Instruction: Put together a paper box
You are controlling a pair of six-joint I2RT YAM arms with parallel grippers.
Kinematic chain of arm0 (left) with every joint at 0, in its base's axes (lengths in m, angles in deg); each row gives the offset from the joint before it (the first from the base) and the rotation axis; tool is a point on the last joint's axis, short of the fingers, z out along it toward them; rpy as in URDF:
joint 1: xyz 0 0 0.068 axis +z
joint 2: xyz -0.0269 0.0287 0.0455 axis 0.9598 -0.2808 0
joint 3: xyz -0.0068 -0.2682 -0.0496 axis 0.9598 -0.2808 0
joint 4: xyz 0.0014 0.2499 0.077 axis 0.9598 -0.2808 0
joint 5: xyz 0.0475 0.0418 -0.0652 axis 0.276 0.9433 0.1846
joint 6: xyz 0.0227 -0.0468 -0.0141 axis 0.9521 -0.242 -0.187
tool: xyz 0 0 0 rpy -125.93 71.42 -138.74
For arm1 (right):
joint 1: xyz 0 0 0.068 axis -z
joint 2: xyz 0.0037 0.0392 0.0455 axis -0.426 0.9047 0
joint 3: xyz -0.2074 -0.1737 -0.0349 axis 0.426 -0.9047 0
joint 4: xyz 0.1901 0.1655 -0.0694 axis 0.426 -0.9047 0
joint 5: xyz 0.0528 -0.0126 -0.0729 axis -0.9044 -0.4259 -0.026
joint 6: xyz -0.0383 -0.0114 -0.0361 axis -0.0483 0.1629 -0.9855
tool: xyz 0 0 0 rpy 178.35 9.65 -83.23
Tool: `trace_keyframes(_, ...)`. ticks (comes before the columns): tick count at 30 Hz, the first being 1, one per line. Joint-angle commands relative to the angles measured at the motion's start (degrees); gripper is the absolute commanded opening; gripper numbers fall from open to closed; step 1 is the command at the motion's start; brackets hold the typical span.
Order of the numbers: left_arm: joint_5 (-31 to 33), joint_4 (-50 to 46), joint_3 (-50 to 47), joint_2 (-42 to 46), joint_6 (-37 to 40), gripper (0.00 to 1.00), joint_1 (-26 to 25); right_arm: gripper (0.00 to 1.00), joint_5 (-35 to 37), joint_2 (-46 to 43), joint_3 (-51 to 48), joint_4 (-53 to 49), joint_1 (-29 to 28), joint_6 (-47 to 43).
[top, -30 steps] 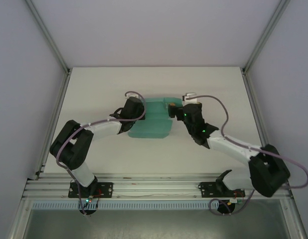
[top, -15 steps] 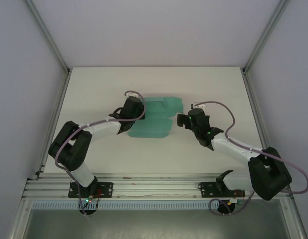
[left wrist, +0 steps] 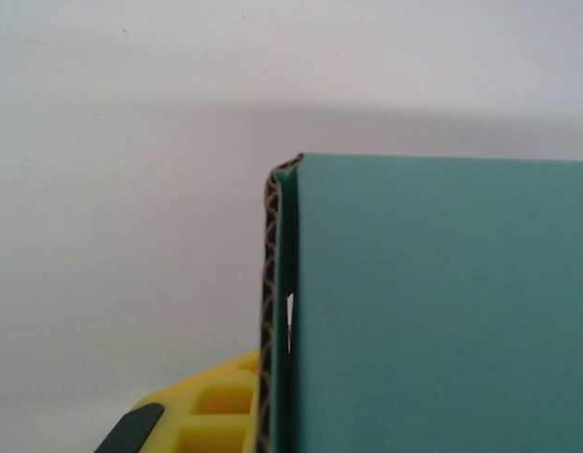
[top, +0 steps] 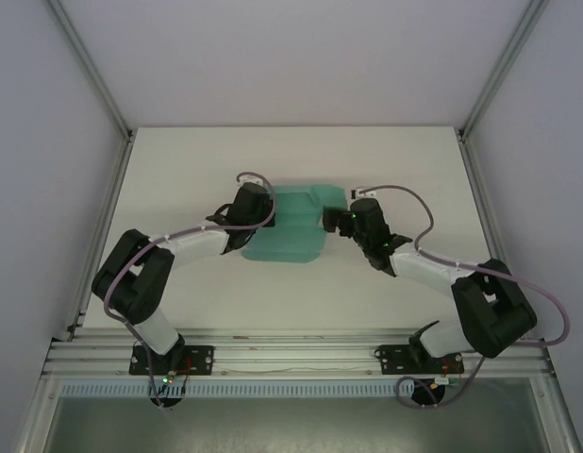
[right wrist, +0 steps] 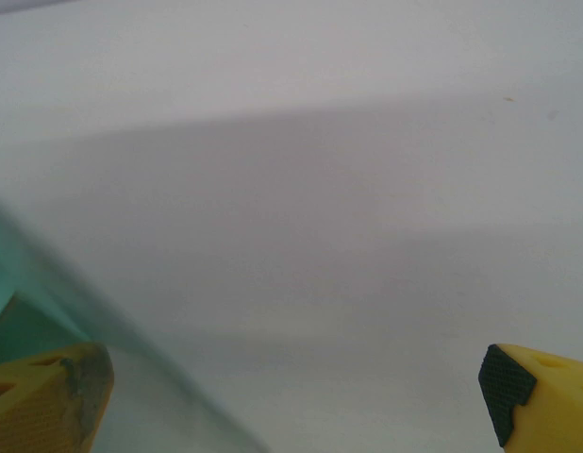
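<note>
— Where is the paper box point(top: 296, 241) sitting?

— Out on the white table point(top: 197, 283), roughly mid-way across and towards the far side, between my two wrists. From above it is a teal shape with rounded flaps. My left gripper point(top: 260, 215) is on its left edge and my right gripper point(top: 329, 219) is just beside its right edge.

— Is your left hand gripping it?

— Yes, it is clamped on the card. In my left wrist view, teal card covers the right half, with its brown corrugated edge point(left wrist: 270, 311) running up the middle. One yellow finger point(left wrist: 211, 411) is pressed right against that edge from the left. The card hides the other finger, so I judge the grip from how far inward the visible one sits.

— And the right hand?

— Released, and holding nothing. Its two yellow fingers point(right wrist: 41, 396) stand far apart at the bottom corners of my right wrist view, with bare table between them. A blurred strip of teal card slants down the left side, close to the finger there. I cannot tell whether that finger touches it.

— Is the box folded up?

— Partly. The card in my left grip has a second layer folded behind it at the edge. I cannot tell more about its shape from here.
</note>
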Motion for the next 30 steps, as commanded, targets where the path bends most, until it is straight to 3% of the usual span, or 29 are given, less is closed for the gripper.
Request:
trace_keyframes(1,-1.45,1.18,-0.48,2.51,-0.16,0.0,-0.47,1.0,-3.79,2.43,2.55,3.93,0.07,0.01)
trace_keyframes(9,-2.45,1.21,-0.39,2.9,-1.06,0.0,-0.47,1.0,-8.09,8.79,6.44,5.69,-0.15,-1.88)
trace_keyframes(19,-2.03,0.57,-0.29,3.03,-1.81,0.0,-0.47,1.0,5.01,12.6,5.28,10.65,-4.06,-4.47)
trace_keyframes(25,-0.89,0.28,-0.49,2.85,-0.9,0.0,-0.38,1.0,4.15,5.19,1.89,9.18,-4.0,-5.28)
trace_keyframes(30,-1.0,0.16,-0.63,2.76,0.55,0.0,-0.21,1.0,0.18,-5.91,0.37,-0.72,-3.02,-8.16)
